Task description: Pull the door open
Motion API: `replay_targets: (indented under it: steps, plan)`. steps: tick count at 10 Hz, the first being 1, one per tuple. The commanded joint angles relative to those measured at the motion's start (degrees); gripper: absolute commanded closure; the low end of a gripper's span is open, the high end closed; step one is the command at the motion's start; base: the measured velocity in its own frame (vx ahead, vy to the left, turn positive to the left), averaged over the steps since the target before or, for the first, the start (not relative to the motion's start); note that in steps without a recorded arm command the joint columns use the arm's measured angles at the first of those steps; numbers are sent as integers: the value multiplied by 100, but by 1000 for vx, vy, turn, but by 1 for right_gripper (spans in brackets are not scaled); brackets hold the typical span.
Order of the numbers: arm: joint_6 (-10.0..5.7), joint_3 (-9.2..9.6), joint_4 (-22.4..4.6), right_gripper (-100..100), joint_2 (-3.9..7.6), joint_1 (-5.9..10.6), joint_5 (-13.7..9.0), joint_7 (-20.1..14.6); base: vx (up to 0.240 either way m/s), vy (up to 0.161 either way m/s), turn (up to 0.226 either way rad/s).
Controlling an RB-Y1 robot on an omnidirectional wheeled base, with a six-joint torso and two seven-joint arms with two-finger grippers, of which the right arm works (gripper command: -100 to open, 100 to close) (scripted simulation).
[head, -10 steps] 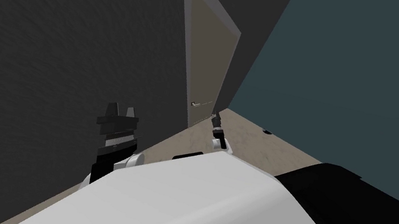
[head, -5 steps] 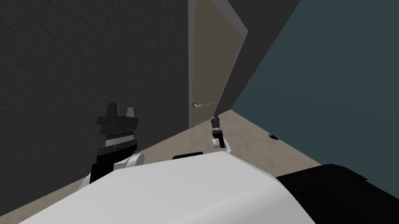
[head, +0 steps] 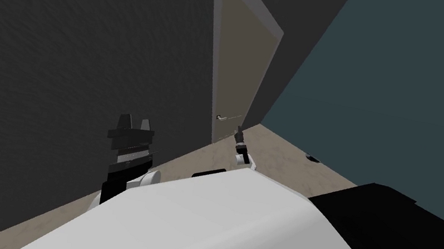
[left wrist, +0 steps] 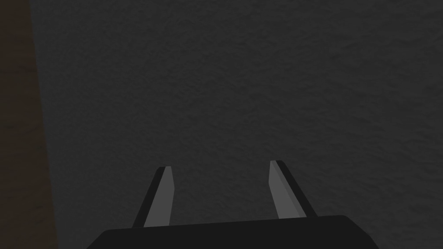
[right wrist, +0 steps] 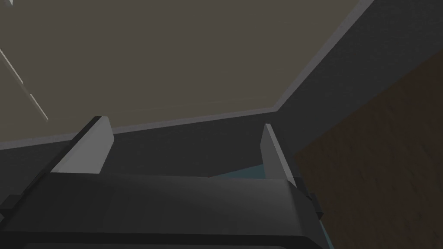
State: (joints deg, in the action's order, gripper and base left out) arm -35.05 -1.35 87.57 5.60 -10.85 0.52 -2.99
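Right hand (right wrist: pixel 186 125) spread, empty, facing door (right wrist: pixel 173 56); handle (head: pixel 221 117) just beside, untouched.

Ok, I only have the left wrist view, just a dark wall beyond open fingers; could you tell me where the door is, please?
Observer: In the head view the beige door stands in the dark wall, ahead of you and to the right of the left gripper.
Operator: Thank you. Does it have a handle?
Observer: Yes, a small light lever handle sits low on the panel in that view.
Operator: And is the right gripper on it?
Observer: No, the right gripper hangs just beside and below the handle, apart from it, fingers open and empty.
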Motion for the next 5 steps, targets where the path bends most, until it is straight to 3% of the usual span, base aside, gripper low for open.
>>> replay_targets:
  steps: [1,2,4,5]
  plan:
    - [-75,-38,-286,-100,23,151,-14,-15,59,-66,202]
    - [-75,-38,-365,-100,23,151,-14,-15,51,-52,74]
    - [-194,-91,-815,-100,62,342,-36,-40,57,-50,163]
    - [-194,-91,-847,-100,62,342,-36,-40,42,-53,62]
